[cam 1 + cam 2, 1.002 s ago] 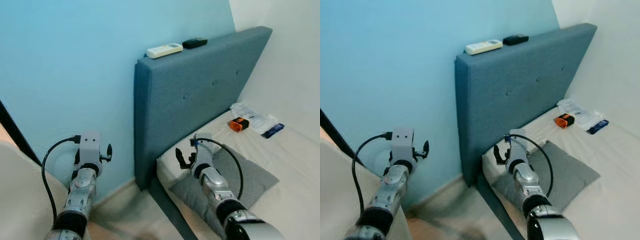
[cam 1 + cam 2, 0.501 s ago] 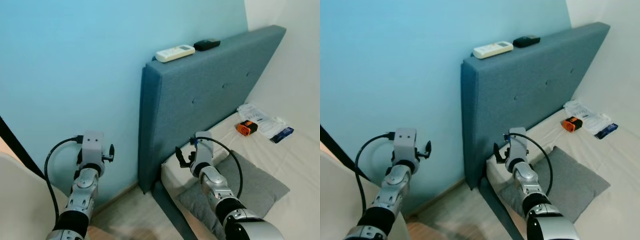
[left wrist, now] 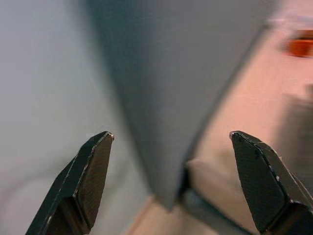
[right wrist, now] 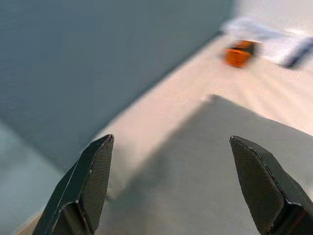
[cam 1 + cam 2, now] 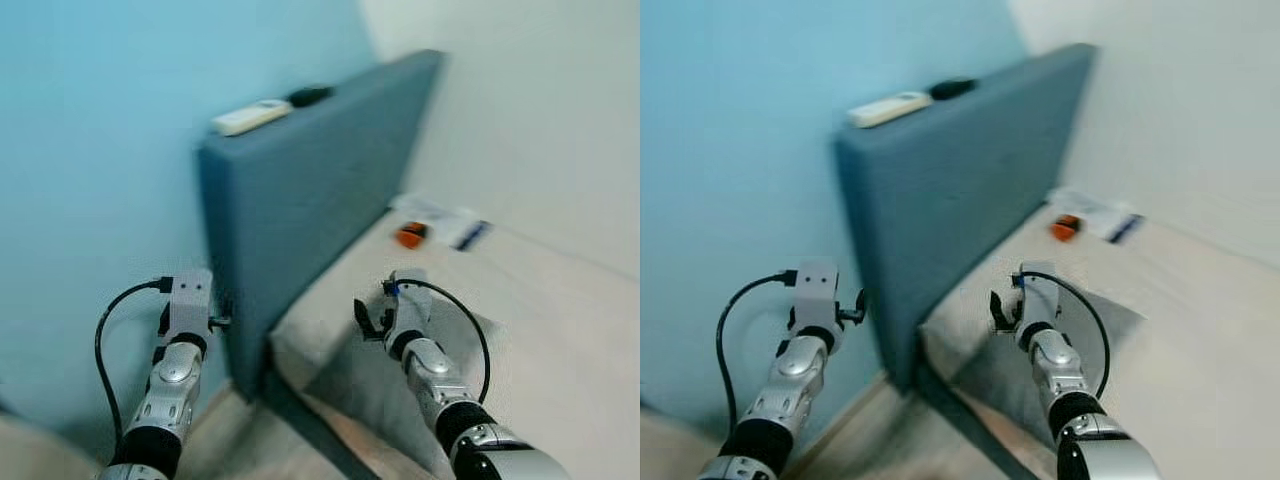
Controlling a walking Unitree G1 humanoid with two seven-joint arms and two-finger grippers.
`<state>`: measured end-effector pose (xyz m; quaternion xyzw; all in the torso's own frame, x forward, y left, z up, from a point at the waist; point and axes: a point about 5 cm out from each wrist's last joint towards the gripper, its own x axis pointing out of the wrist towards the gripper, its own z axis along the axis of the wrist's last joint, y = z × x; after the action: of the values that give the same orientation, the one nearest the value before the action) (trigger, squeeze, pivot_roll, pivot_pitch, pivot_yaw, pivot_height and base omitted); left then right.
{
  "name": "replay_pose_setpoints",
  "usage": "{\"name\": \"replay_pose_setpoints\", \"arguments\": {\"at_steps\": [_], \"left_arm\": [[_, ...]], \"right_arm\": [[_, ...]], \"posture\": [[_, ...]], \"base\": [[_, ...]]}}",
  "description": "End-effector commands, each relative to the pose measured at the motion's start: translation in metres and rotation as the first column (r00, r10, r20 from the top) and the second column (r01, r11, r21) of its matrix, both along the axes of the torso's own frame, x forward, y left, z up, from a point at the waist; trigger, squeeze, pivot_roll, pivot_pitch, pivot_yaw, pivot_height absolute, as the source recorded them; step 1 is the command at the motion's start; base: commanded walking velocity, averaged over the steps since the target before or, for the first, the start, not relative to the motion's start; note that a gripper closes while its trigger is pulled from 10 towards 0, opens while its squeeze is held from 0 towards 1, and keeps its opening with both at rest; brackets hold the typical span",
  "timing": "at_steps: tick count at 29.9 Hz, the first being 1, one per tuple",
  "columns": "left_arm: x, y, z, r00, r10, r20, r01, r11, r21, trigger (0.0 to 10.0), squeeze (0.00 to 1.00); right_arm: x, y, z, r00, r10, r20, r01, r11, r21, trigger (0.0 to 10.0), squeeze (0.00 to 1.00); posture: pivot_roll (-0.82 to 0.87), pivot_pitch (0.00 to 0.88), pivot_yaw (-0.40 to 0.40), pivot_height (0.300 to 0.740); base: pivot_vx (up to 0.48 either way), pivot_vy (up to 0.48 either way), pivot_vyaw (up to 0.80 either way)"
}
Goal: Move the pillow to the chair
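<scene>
Both end effectors, left and right, stand wide open; right should centre over the grey pillow on the bed before gripping.

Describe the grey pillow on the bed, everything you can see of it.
The pillow is a flat, grey, square-cornered cushion of what looks like plain woven fabric, lying flat on the cream mattress near the bed's outer corner, a little way out from the blue-grey headboard. One corner points toward the small orange object farther up the bed. The right gripper hangs above it, fingers spread apart, and does not hold it. The head views are blurred, so no seam or pattern can be made out.
</scene>
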<state>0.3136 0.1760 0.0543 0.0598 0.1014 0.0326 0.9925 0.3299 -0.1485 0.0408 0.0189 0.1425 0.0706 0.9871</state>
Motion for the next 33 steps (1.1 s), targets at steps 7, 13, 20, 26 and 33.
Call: {"name": "replay_pose_setpoints", "arguments": {"at_steps": [7, 13, 20, 26, 33], "left_arm": [[-0.0008, -0.0019, -0.0024, 1.0, -0.011, -0.008, 0.011, 1.0, 0.0, 10.0, 0.0], [-0.0023, -0.0016, -0.0029, 1.0, -0.008, -0.006, 0.008, 1.0, -0.002, 10.0, 0.0], [-0.0032, -0.0005, -0.0038, 1.0, -0.008, -0.014, 0.008, 1.0, 0.008, 10.0, 0.0], [-0.0033, 0.0002, -0.004, 1.0, -0.005, -0.016, 0.005, 1.0, 0.011, 10.0, 0.0], [-0.0031, 0.0003, -0.0039, 1.0, -0.004, -0.015, 0.004, 1.0, 0.012, 10.0, 0.0]], "right_arm": [[-0.0035, -0.0026, -0.0049, 1.0, -0.009, -0.021, 0.01, 1.0, 0.003, 10.0, 0.0], [-0.0041, -0.003, -0.0057, 1.0, -0.01, -0.024, 0.01, 1.0, 0.0, 10.0, 0.0], [-0.0033, -0.0015, -0.0048, 1.0, -0.01, -0.022, 0.011, 1.0, 0.008, 10.0, 0.0], [-0.0043, -0.0024, -0.0055, 1.0, -0.015, -0.02, 0.015, 1.0, 0.008, 10.0, 0.0], [-0.0051, -0.004, -0.0064, 1.0, -0.018, -0.023, 0.019, 1.0, 0.005, 10.0, 0.0]], "posture": [[0.03, 0.0, -0.081, 0.736], [0.04, 0.0, -0.084, 0.736], [0.03, 0.0, -0.079, 0.736], [0.03, 0.0, -0.074, 0.736], [0.03, 0.0, -0.076, 0.736]], "base": [[0.0, 0.0, -0.8], [0.0, 0.0, -0.8], [0.0, 0.0, -0.8], [0.0, 0.0, -0.8], [0.0, 0.0, -0.8]]}}
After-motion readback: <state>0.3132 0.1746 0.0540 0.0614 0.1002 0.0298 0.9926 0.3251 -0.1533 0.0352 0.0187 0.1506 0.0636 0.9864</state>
